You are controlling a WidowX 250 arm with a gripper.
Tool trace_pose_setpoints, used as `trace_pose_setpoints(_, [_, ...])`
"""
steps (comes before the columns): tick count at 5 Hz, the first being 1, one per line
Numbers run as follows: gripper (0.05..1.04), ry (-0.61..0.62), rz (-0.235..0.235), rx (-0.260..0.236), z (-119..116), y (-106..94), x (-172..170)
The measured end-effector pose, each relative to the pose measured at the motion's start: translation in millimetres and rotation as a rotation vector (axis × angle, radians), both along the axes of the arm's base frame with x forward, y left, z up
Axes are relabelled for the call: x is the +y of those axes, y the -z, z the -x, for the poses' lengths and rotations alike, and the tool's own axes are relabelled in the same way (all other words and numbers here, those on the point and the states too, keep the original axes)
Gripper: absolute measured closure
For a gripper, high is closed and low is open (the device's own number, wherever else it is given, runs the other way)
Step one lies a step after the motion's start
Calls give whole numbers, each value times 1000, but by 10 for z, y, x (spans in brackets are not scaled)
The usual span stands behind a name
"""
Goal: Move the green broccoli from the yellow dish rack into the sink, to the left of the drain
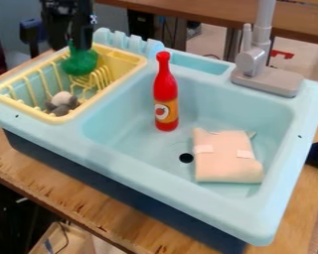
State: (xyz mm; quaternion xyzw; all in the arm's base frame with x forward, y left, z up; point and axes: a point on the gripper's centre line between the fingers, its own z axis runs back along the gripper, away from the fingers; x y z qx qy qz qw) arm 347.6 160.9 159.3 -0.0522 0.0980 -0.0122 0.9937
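Note:
The black gripper (79, 42) hangs at the upper left, over the back part of the yellow dish rack (71, 117). Directly beneath it and touching it is a green object (80, 61), its top between or behind the gripper's lower end; whether it is held cannot be made out. A grey and white plush-like item (62, 102) lies in the rack's front part. In the sink basin, a red bottle (166, 94) with an orange label stands upright against the back left area, and a folded pale-pink cloth (226, 158) lies on the basin floor to the right of the drain.
The light-blue toy sink (131, 158) rests on a wooden table (62, 198). A grey faucet (255, 59) rises from its back right corner. Scalloped slots (125, 42) line the back edge behind the rack.

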Motion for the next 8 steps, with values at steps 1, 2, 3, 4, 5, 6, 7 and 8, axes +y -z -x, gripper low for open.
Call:
trace_pose_setpoints(1, [413, 3, 3, 4, -10, 37, 5])
trace_pose_setpoints(2, [684, 6, 2, 4, -9, 37, 7])
trace_pose_setpoints(3, [744, 13, 3, -3, -20, 33, 0])
trace_pose_setpoints(4, [750, 20, 9, -26, -14, -4, -26])
trace_pose_setpoints(5, [794, 28, 13, -52, 7, -103, -101])
trace_pose_setpoints(6, [799, 51, -17, -130, 17, -421, -259])
trace_pose_setpoints(7, [799, 60, -34, -180, 229, -696, -440])
trace_pose_setpoints(8, [799, 118, -35, -178, 426, -769, -682])
